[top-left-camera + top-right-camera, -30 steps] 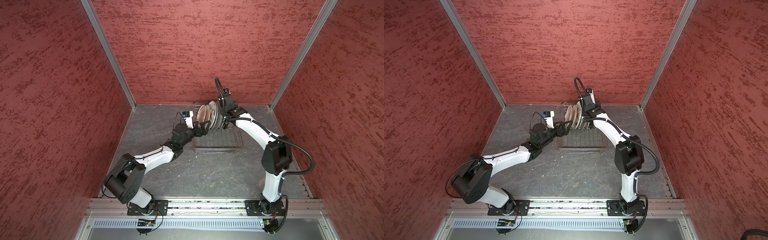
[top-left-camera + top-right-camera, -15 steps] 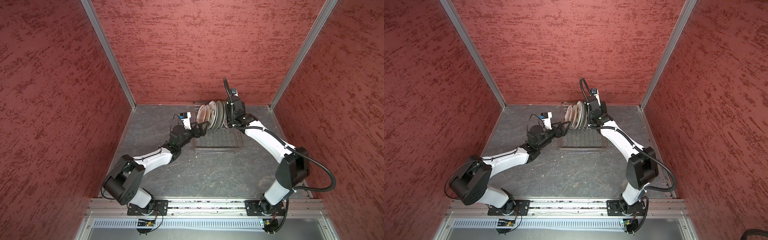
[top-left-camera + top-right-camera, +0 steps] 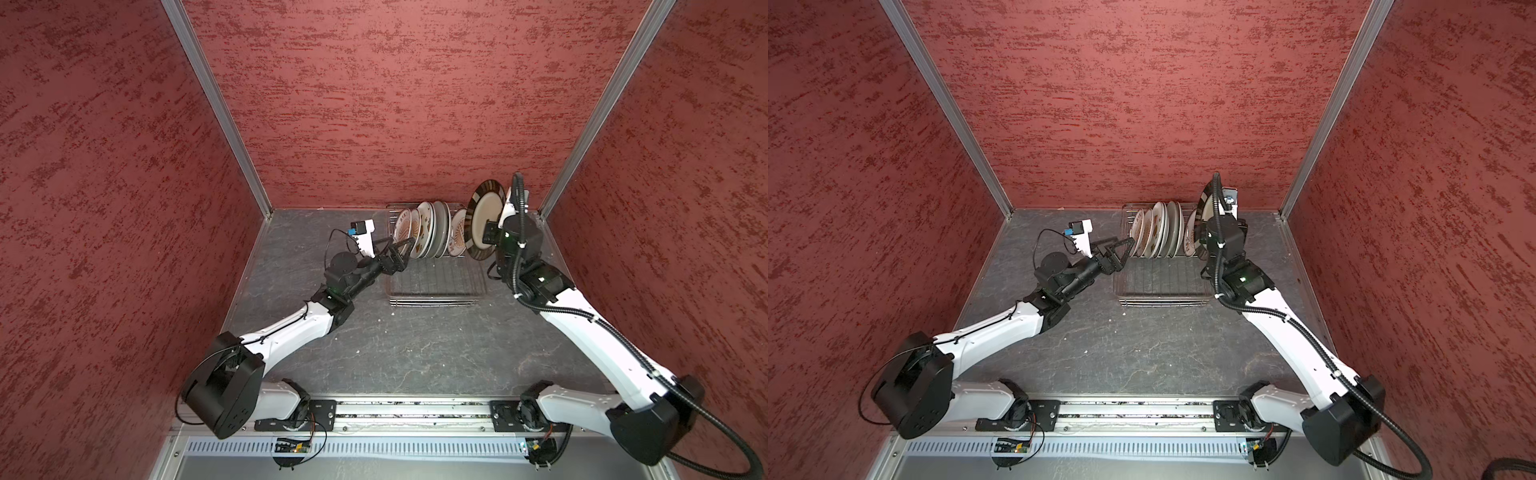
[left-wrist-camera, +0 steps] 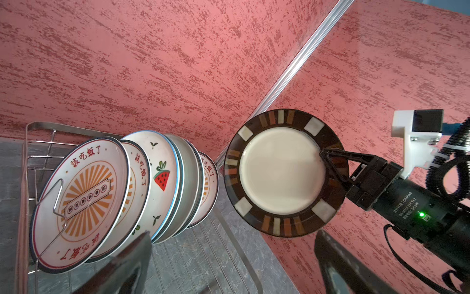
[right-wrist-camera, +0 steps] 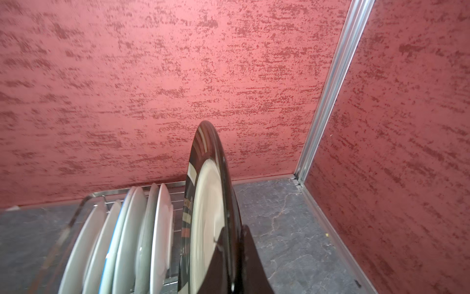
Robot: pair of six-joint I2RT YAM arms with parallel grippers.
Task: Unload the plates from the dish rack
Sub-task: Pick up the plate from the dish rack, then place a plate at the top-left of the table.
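Two white-and-black arms reach from the near rail across the grey stone-patterned tabletop [image 3: 415, 353] toward the far wall. The left gripper [image 3: 401, 243] stands spread wide and empty at the left end of the rectangular silver wire dish rack [image 3: 432, 301]. It sits just beside the orange-sunburst white plate [image 4: 84, 201] with red characters that leads the row. Behind that plate lean a watermelon-printed white plate [image 4: 162, 175] and several more, all tilted on edge in the far half of the rack.

Farther right, the right gripper [image 4: 324, 156] is clamped on the rim of the round brown-rimmed beige plate [image 4: 279, 173]. This plate hangs on edge in the air over the rack's right end, apart from the last racked plate and near the far right corner.

We judge the step in hand to be carrying this plate out and laying it down. The grip is on one edge only, so we should move slowly to keep the plate from swinging in the jaws. We should clear the rack's rim and the red textured right wall [image 3: 665, 208] before turning. Then we tilt the plate flat low over bare tabletop and let go only once it rests there. We should keep the left gripper back from the row until the right arm is clear.
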